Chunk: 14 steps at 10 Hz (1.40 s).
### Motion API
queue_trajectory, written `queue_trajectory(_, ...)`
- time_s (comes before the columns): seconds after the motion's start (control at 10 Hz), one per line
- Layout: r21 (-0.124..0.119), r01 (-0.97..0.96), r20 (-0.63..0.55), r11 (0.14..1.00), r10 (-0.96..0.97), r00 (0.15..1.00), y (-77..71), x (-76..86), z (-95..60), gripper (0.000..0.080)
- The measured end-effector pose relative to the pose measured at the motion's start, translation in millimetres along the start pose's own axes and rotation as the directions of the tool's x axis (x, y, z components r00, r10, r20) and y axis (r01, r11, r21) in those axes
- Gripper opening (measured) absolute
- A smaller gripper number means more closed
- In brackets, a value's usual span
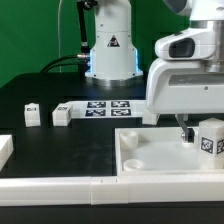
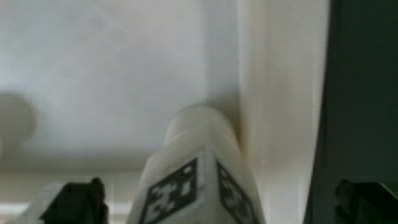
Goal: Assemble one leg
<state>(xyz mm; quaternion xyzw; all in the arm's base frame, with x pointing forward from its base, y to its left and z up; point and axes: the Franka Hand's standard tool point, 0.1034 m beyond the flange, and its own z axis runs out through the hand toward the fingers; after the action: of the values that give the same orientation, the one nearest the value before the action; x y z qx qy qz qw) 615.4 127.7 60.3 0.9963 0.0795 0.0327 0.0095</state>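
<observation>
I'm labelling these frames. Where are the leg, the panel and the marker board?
leg (image 1: 211,137): exterior view, on its tagged side.
panel (image 1: 150,160): exterior view, on its bare top surface.
marker board (image 1: 108,106): exterior view, on the middle of its tag row.

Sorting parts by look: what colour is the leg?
White, with a black-and-white marker tag; the leg shows best in the exterior view.

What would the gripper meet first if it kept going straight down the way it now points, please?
Most likely the leg, standing between the open gripper fingers on the white panel; depth is hard to judge.
</observation>
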Motion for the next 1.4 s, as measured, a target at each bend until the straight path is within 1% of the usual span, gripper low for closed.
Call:
queue_trajectory(0.2, -0.018, 0.242, 0.025, 0.97, -0.241, 0.97, 1.9, 0.8, 0.6, 0.0648)
queue_trajectory(0.3, -0.025, 0.365, 0.026, 0.931, -0.364, 0.931, 4.3, 1.4, 0.5, 0.0648)
queue_trajectory(0.4, -0.026, 0.418, 0.024, 0.908, -0.418, 0.908, 6.3, 2.3, 0.2, 0.0648)
queue_trajectory(0.5, -0.026, 0.417, 0.024, 0.909, -0.416, 0.909, 6.4, 2.2, 0.3, 0.0631)
queue_trajectory(0.6, -0.026, 0.416, 0.024, 0.909, -0.415, 0.909, 6.5, 2.2, 0.3, 0.0503)
queue_trajectory(0.7, -0.027, 0.416, 0.024, 0.909, -0.415, 0.909, 6.7, 2.2, 0.3, 0.0503)
queue_trajectory(0.8, -0.027, 0.416, 0.024, 0.909, -0.415, 0.91, 6.8, 2.3, 0.3, 0.0284)
queue_trajectory(1.1, -0.027, 0.378, 0.022, 0.926, -0.377, 0.926, 7.4, 2.3, 0.3, 0.0287)
queue_trajectory(1.3, -0.023, 0.11, -0.011, 0.994, -0.11, 0.994, 9.0, 3.8, 0.7, 0.0287)
queue_trajectory(1.4, -0.021, -0.014, -0.018, 1.0, 0.013, 1.0, 8.9, 4.0, 0.8, 0.0287)
